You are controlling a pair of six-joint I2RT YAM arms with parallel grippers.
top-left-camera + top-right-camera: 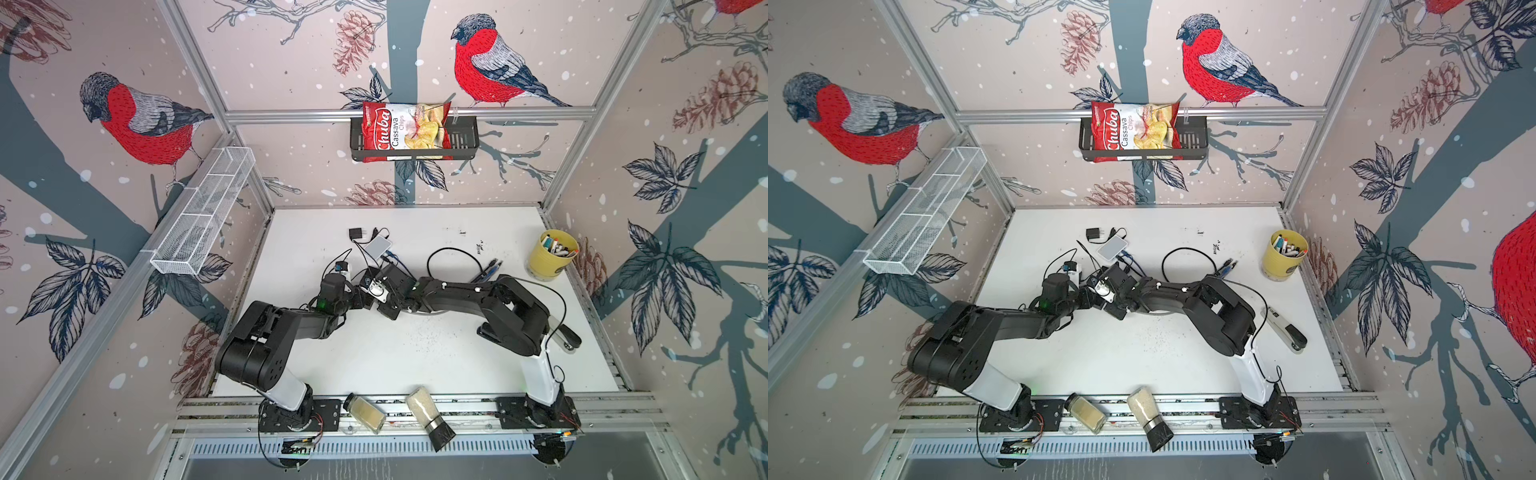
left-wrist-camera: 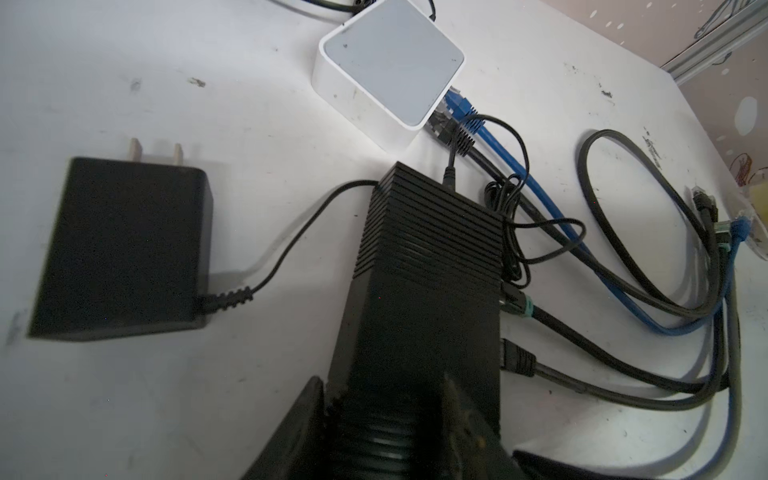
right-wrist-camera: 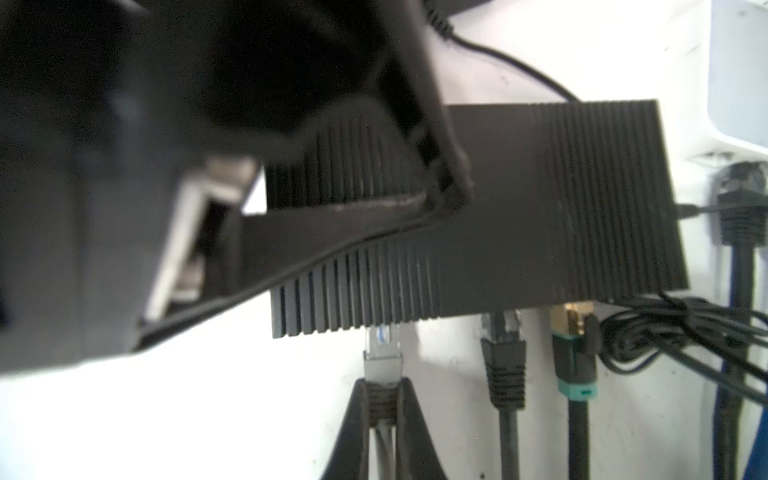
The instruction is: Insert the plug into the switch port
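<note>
The right gripper (image 3: 382,390), closed tight on the plug (image 3: 382,357) at lower centre of the right wrist view, holds its long axis pointing up-frame, tip at the switch (image 3: 519,199) port edge directly above; the left gripper (image 2: 382,386) straddles the switch, grip indeterminate.

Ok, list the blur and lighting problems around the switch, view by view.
Right wrist view: the left gripper looms close, dark and out of focus; plug and switch look soft, the table blown white. Left wrist view: the charger smears at its edges. In both top views: sharp, evenly lit.
</note>
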